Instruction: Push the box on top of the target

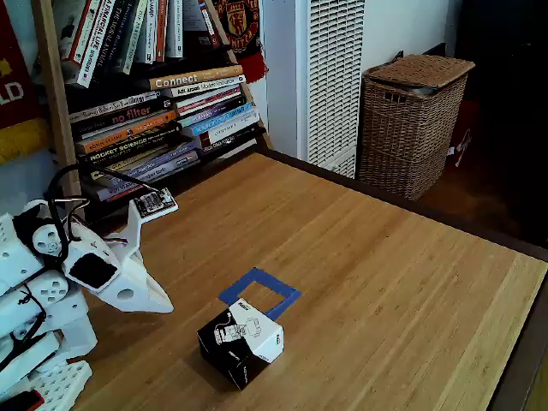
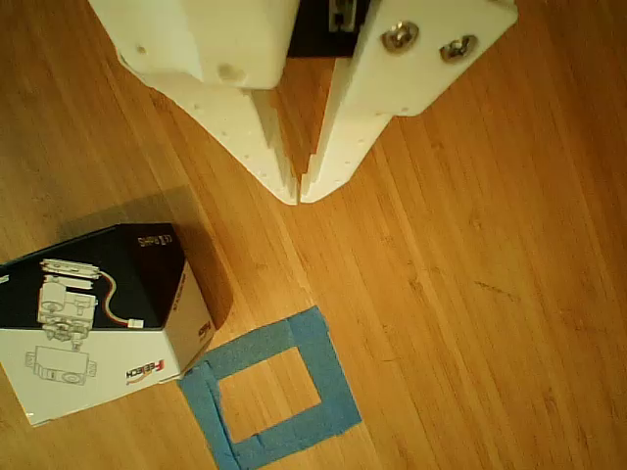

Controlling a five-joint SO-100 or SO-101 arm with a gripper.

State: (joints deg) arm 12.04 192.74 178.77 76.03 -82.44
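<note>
The box [image 1: 241,342] is small, part black and part white on both top and sides, with line drawings on the top. It rests on the wooden table just in front of the target [image 1: 259,293], a hollow square of blue tape, and touches its near edge. In the other view the box [image 2: 93,323] lies lower left and covers a corner of the target [image 2: 272,388]. My white gripper [image 1: 163,301] hovers left of the box, apart from it. In the other view the gripper [image 2: 299,196] is shut, its fingertips meeting with nothing between them.
My wrist camera board with its cable sits on a white mount on my arm, above the table. Behind it stands a bookshelf [image 1: 163,111] with several books. A wicker basket [image 1: 413,120] sits on the floor beyond the far table edge.
</note>
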